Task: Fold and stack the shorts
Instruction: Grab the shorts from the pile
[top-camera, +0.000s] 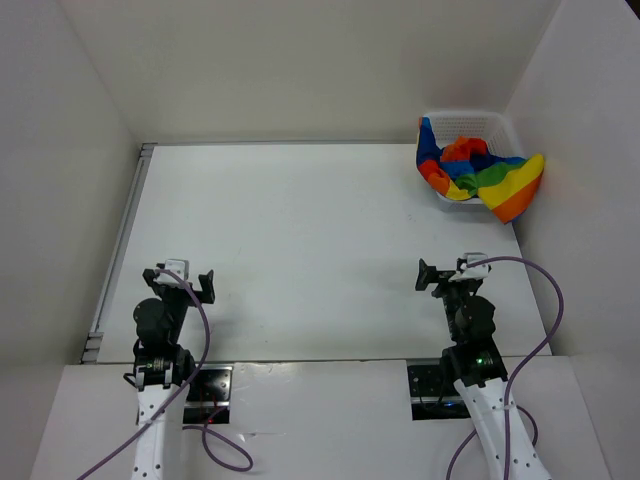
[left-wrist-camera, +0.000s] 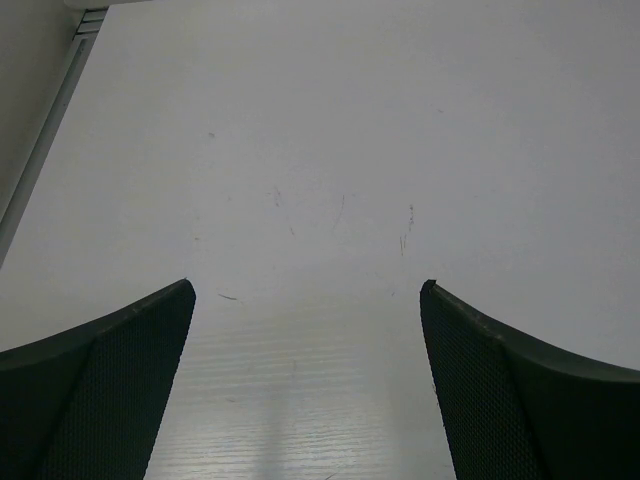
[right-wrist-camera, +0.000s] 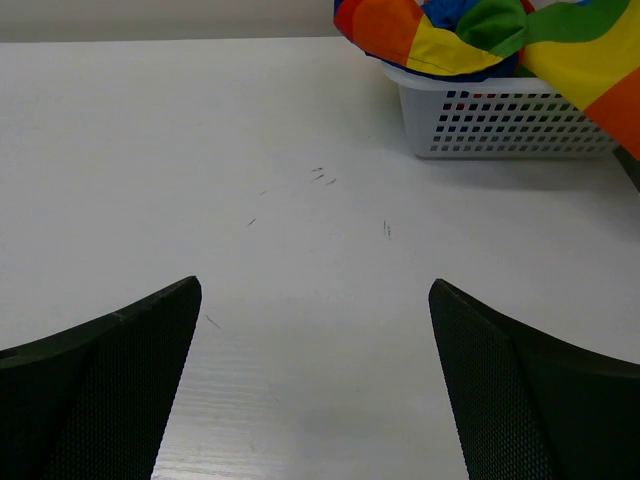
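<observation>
The rainbow-striped shorts (top-camera: 480, 175) lie crumpled in a white mesh basket (top-camera: 470, 125) at the table's far right corner, one part hanging over the basket's near right rim. In the right wrist view the shorts (right-wrist-camera: 470, 30) and the basket (right-wrist-camera: 510, 125) sit at the upper right. My left gripper (top-camera: 188, 281) is open and empty near the table's front left; its view shows only bare table between the fingers (left-wrist-camera: 310, 300). My right gripper (top-camera: 445, 274) is open and empty near the front right, well short of the basket (right-wrist-camera: 315, 295).
The white table (top-camera: 300, 240) is walled on the left, back and right. A metal rail (top-camera: 120, 240) runs along the table's left edge. Cables trail from both arm bases at the near edge.
</observation>
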